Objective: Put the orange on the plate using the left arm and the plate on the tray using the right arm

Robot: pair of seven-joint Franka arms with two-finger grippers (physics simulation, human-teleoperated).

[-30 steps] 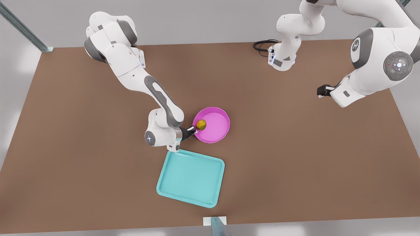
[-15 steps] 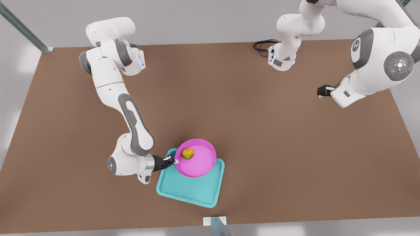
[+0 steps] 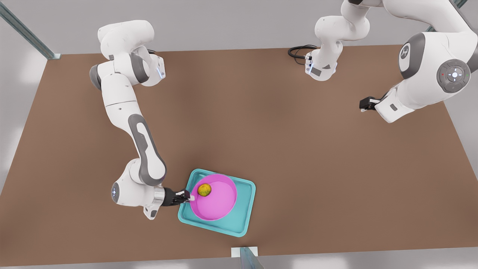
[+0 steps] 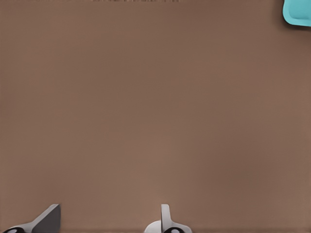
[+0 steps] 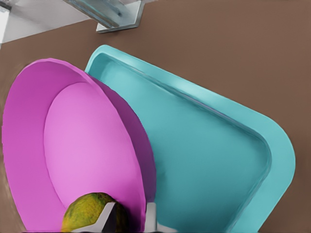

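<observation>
Since a second ago the plate (image 3: 214,198) has travelled from the bare bench (image 3: 298,149) down onto the tray (image 3: 244,220), carried by the right tool (image 3: 188,197), which pinches its rim at about nine o'clock. The orange (image 3: 204,189) sits inside the plate, toward ten o'clock, just beside that tool. Judging by the right wrist view, the plate is tilted against the tray floor, so whether it rests flat I cannot tell; lowering and letting go looks like what remains. The left tool (image 3: 364,104) waits well apart at two o'clock, fingers spread with nothing between them. Only a corner of the tray shows from its wrist.
</observation>
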